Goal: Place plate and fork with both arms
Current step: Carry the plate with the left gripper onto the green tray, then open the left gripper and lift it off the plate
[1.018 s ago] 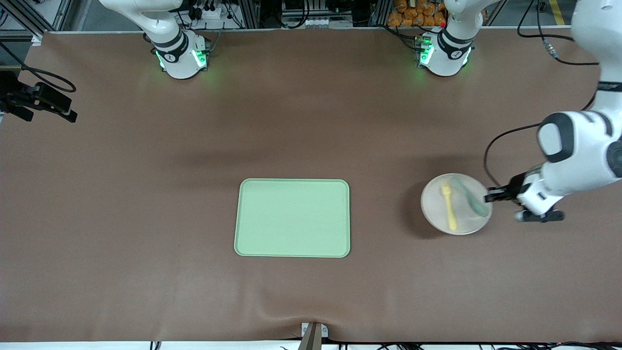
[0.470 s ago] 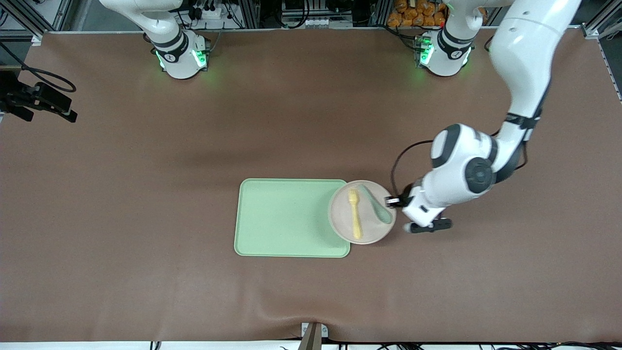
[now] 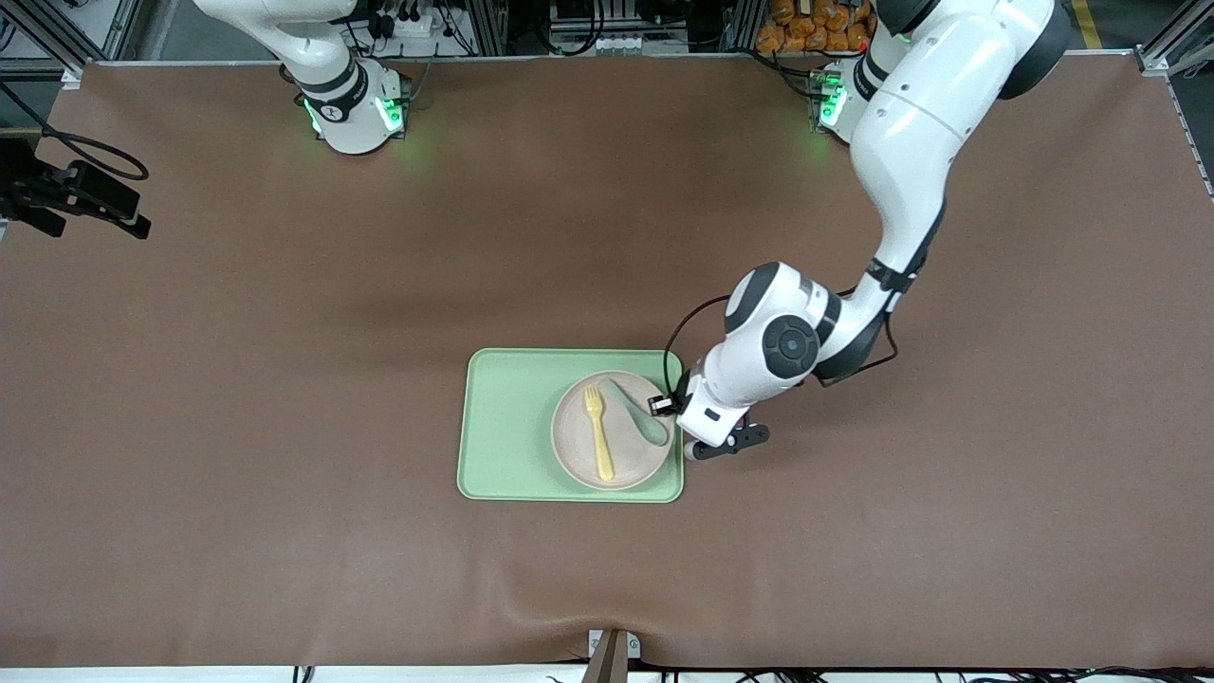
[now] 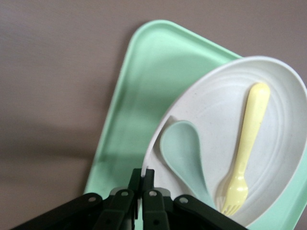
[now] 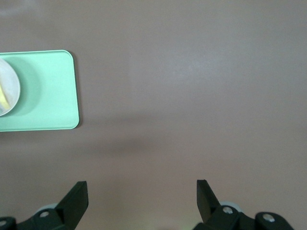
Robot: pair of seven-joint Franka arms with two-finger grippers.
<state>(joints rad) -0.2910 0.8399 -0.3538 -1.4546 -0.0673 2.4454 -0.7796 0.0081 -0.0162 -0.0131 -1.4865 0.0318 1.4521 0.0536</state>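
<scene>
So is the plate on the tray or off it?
On or just over it: the plate lies within the tray, rim pinched by the left hand. Touching down: cannot tell.

Light-green tray [image 3: 512, 427] mid-table; teal spoon [image 3: 637, 414] over it; brown table [image 3: 237, 379].

The tray [image 3: 512, 427] lies mid-table, toward the edge nearest the front camera. The plate [image 3: 574, 446] sits over the tray's end toward the left arm, reaching that edge. On the plate lie the fork [image 3: 597, 432] and, beside it toward the left arm, the spoon [image 3: 640, 417].
</scene>
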